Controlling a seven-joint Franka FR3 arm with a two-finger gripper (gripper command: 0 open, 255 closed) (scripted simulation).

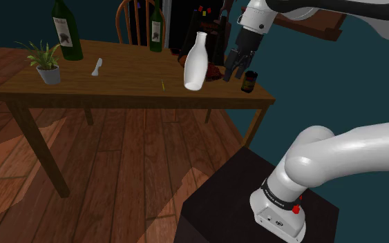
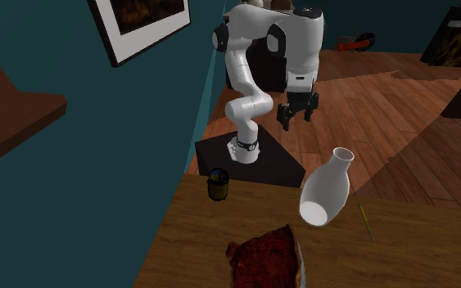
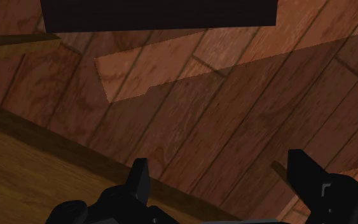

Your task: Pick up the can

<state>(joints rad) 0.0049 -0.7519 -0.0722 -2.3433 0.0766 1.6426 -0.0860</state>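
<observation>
I counted one can (image 1: 249, 81), two green bottles (image 1: 66, 29) (image 1: 157, 27) and one potted plant (image 1: 48, 63) on the bench (image 1: 130, 86); my fingers (image 3: 139, 178) stood apart, empty.

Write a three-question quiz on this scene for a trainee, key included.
1. True or false: the gripper is shut on the can.
2. The can stands on: A. a stove; B. the wooden table; C. a sink.
3. Fill the gap: the can stands ____, not on its side.
Key: 1. False; the gripper is open and apart from the can. 2. B. 3. upright.
</observation>
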